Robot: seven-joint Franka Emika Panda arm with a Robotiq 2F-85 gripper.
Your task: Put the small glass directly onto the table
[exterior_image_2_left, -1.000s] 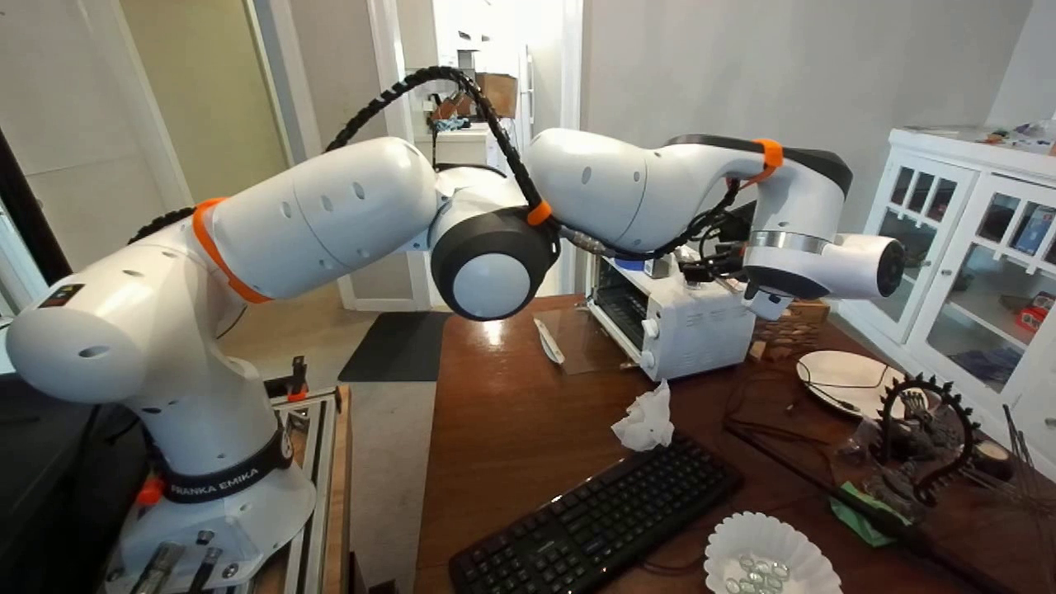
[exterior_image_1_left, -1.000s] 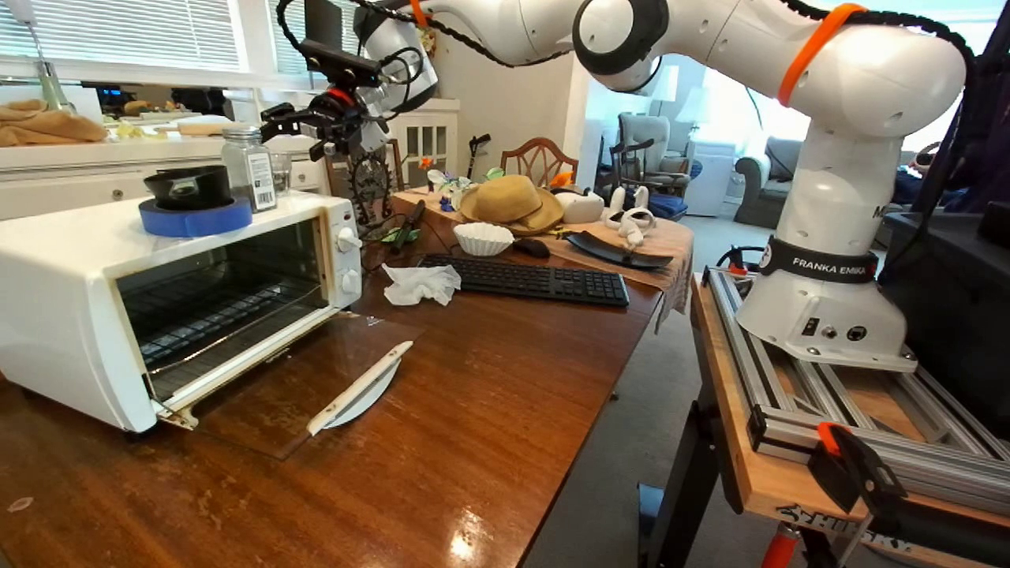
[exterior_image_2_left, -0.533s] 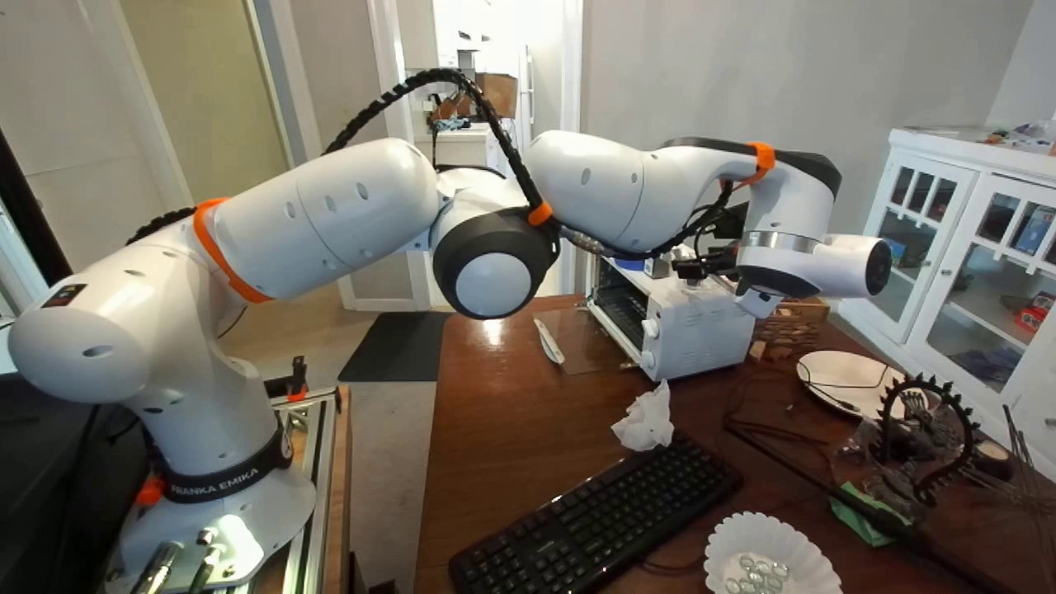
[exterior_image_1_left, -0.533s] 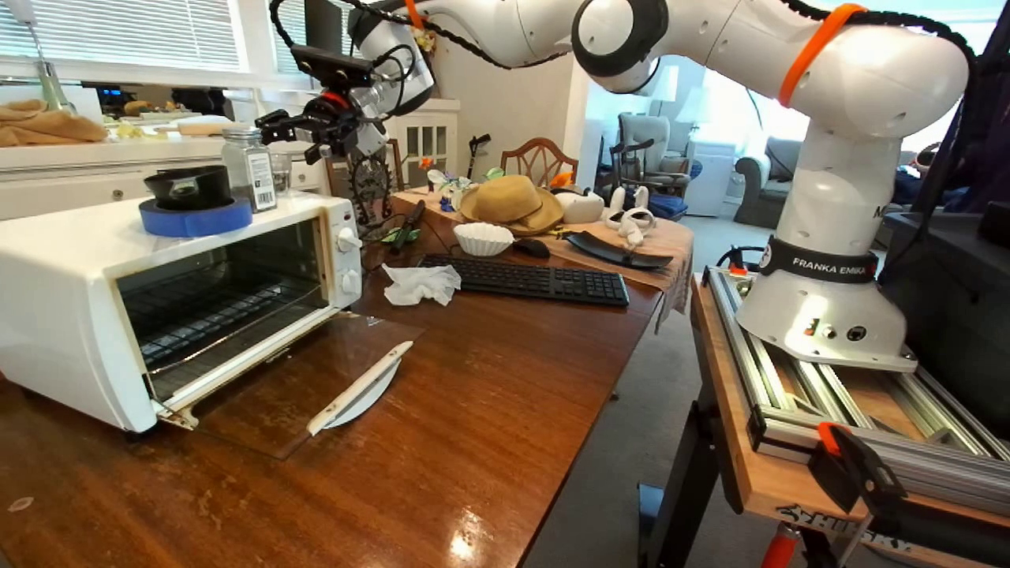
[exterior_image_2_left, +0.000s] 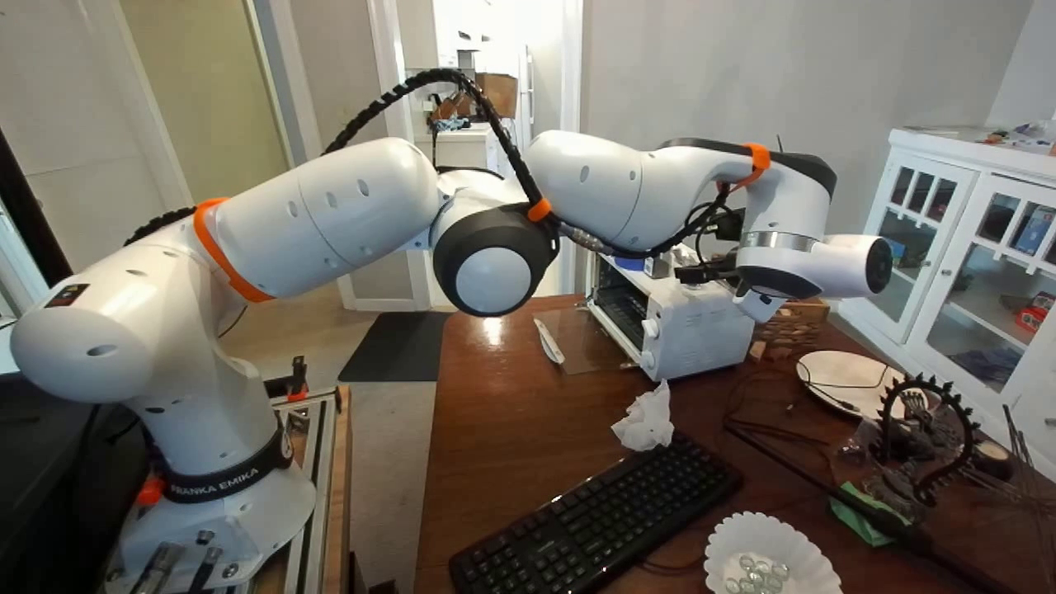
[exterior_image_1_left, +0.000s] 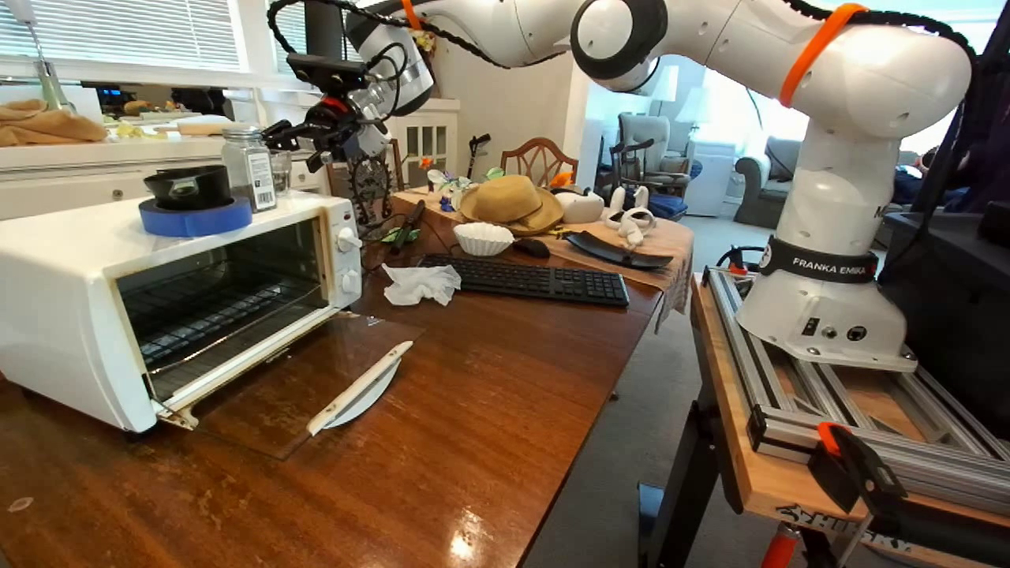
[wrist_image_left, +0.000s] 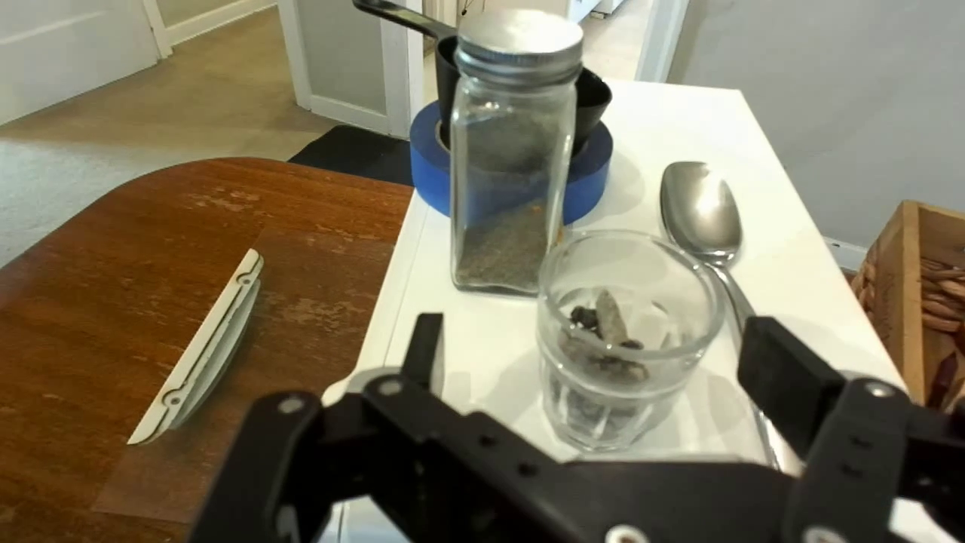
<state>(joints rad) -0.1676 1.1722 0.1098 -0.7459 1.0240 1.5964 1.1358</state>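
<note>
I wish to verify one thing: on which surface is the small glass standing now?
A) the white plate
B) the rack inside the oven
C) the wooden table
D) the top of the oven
D: the wrist view shows the small glass standing on top of the white oven, beside a jar and a spoon.

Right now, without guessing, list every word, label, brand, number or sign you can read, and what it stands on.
"FRANKA EMIKA": on the robot's black base band, in both exterior views.
"HUSKY": on the wooden workbench, in an exterior view, partly hidden.
"M": on the white arm column, the rest out of sight.
Too small or blurred to read: the jar label, the oven door's corner mark, the arm's dark panel.
</note>
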